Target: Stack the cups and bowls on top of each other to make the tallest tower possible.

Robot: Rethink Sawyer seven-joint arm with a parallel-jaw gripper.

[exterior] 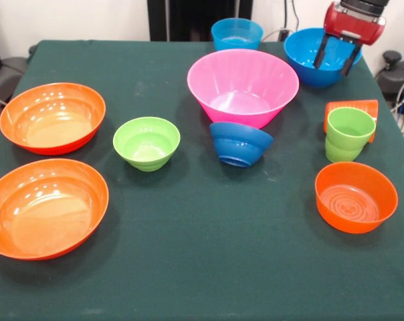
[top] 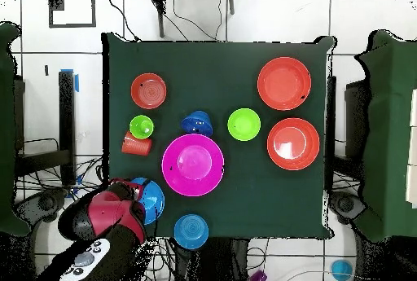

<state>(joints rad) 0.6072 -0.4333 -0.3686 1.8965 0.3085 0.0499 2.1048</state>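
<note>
My gripper (exterior: 336, 57) hangs open at the far right, its fingers over the rim of a sky blue bowl (exterior: 308, 59). A second sky blue bowl (exterior: 237, 33) stands at the far edge. The big pink bowl (exterior: 243, 85) stands alone on the cloth. The small dark blue bowl (exterior: 241, 143) leans tilted against its near side. The small lime green bowl (exterior: 146, 142) and two wide orange bowls (exterior: 53, 117) (exterior: 45, 207) sit at the left. The lime green cup (exterior: 348, 134) stands upright, with the orange cup (exterior: 354, 107) on its side behind it. A smaller orange bowl (exterior: 356, 196) sits near right. Nothing is stacked.
The dark green tablecloth (exterior: 209, 254) covers the whole table. In the overhead view my red arm (top: 110, 212) covers part of the sky blue bowl (top: 153, 199) at the table's corner. Cables lie on the floor by the robot's base.
</note>
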